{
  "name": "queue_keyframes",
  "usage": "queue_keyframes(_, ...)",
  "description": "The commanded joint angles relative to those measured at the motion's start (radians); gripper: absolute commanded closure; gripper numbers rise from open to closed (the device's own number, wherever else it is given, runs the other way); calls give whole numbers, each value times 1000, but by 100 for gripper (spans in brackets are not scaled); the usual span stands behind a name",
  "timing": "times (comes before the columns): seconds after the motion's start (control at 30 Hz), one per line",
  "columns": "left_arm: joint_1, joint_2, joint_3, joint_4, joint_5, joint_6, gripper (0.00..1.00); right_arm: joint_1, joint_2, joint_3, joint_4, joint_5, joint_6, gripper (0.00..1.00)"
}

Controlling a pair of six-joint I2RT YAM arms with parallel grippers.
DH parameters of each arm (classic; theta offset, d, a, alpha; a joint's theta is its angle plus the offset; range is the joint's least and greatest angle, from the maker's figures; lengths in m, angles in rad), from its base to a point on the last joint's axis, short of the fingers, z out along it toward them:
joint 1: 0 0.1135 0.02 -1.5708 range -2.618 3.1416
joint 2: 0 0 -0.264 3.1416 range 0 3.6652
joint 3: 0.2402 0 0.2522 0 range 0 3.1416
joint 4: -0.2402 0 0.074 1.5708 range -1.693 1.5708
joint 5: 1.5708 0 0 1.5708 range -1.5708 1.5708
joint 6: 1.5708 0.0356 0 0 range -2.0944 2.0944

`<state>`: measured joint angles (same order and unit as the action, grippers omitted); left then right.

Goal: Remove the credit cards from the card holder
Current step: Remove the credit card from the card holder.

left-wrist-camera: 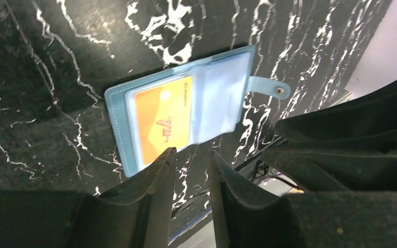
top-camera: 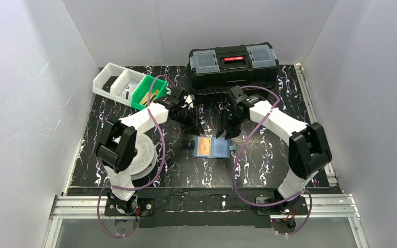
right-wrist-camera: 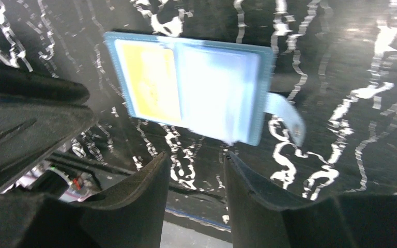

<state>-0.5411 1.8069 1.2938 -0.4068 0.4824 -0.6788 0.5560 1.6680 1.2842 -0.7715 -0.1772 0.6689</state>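
The blue card holder (top-camera: 221, 148) lies open and flat on the black marbled table. An orange-tan credit card (top-camera: 203, 146) sits in its left half under a clear sleeve. In the left wrist view the card holder (left-wrist-camera: 116, 111) and the credit card (left-wrist-camera: 163, 124) lie just beyond the tips of my left gripper (left-wrist-camera: 191, 154), which stands narrowly open with nothing between its fingers. My right gripper (right-wrist-camera: 196, 156) hovers open and empty just short of the holder's (right-wrist-camera: 217, 93) near edge, where the card (right-wrist-camera: 150, 82) looks yellowish. From above, the left gripper (top-camera: 196, 127) and right gripper (top-camera: 221, 130) flank the holder's far edge.
A large black toolbox (top-camera: 233, 64) stands at the back of the table. A green bin (top-camera: 150, 92) and white bins (top-camera: 115, 80) sit at the back left. A white round object (top-camera: 143, 150) lies beside the left arm. The holder's snap strap (left-wrist-camera: 271, 88) sticks out sideways.
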Motion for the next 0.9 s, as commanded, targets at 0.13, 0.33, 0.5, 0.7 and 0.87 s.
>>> queue_keyframes(0.13,-2,44,-43,-37,-11,28,85,16,138,49,139,-210,41,54)
queue_keyframes(0.33,-3,86,-67,-14,-29,21,92,16,182,18,192,-253,62,57)
queue_keyframes(0.5,-2,104,-78,-10,-48,22,96,16,219,0,215,-276,66,59)
queue_keyframes(0.7,-5,123,-89,16,-45,18,99,12,240,-25,230,-265,68,59)
queue_keyframes(0.87,-10,138,-92,13,-59,9,100,-8,248,-59,240,-263,65,58)
